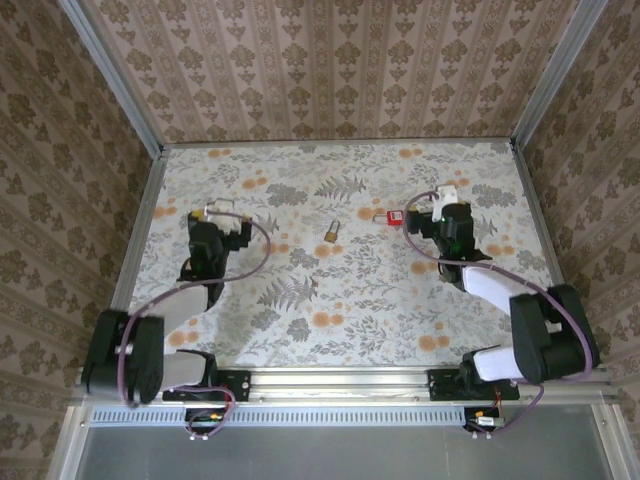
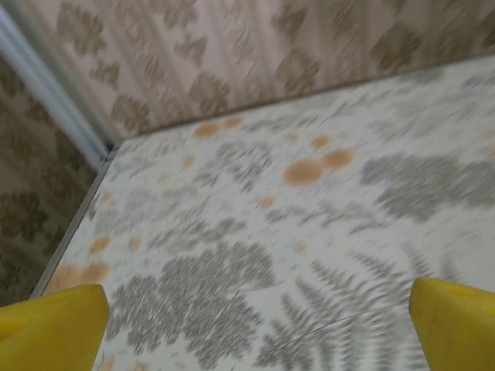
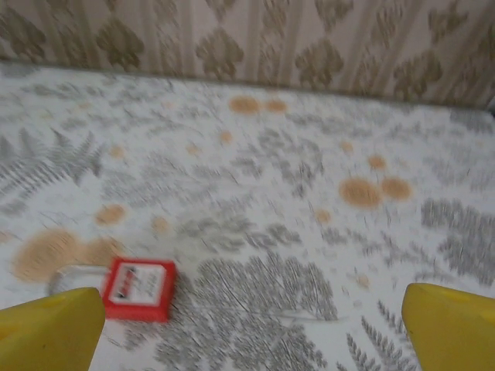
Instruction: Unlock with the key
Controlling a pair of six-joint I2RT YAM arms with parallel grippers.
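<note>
On the floral table (image 1: 350, 300), right of centre: a red padlock, just beside the right jaws, not touched. Left of it and apart, a brass padlock (image 1: 331, 231). From the right wrist: the red padlock flat on the table, near one yellow fingertip (image 3: 50, 331) at the lower edge; white label on its body, print too blurred to read. Spread wide and empty, the right jaws. Wide apart too, the left jaws, over bare table, well away from the red padlock.
</note>
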